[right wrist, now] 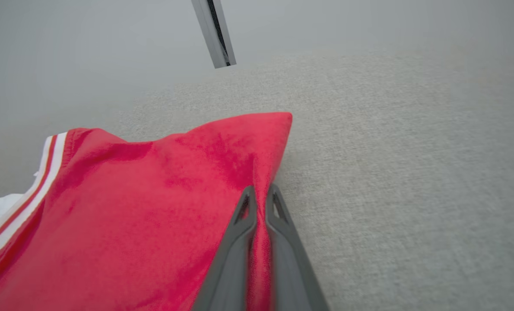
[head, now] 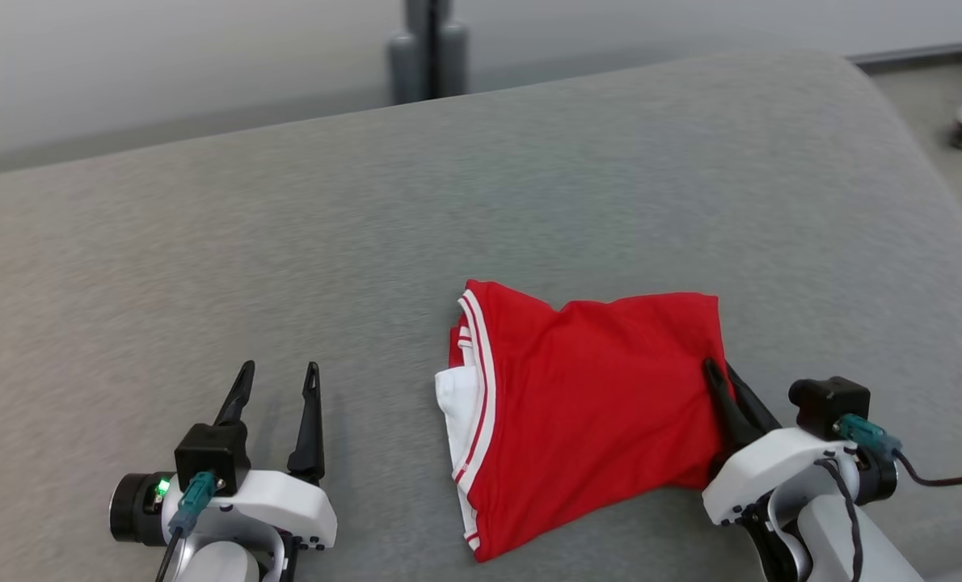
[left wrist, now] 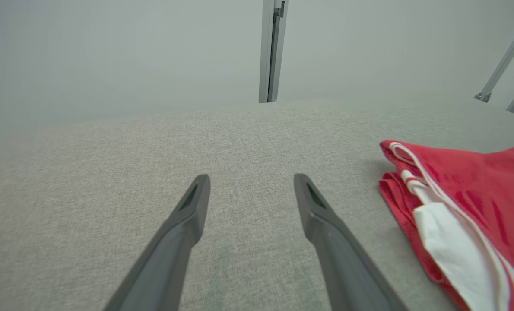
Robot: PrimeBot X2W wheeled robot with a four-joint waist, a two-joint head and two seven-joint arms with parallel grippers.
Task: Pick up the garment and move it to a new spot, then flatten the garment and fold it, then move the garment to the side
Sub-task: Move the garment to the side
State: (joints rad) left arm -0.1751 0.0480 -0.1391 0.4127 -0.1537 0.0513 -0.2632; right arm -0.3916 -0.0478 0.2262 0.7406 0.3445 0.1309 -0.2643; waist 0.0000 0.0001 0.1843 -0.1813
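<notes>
On your left, the left gripper has its jaws spread wide, with nothing between them but the bare grey cushion; the fingertips are held above that surface. The one garment, red with white stripes along one edge and a white layer peeking out there, lies to the right of those open jaws and apart from them, its striped edge on the side nearest them. Further right, the right gripper has its jaws pinched almost together on the garment's right-hand edge. In the right wrist view a ridge of red cloth runs up between the two fingers, and a corner of the garment peaks just beyond their tips. The rest of the cloth spreads to the left of those jaws, with bare cushion to their right. You count two grippers with two fingers each, and a single garment
</notes>
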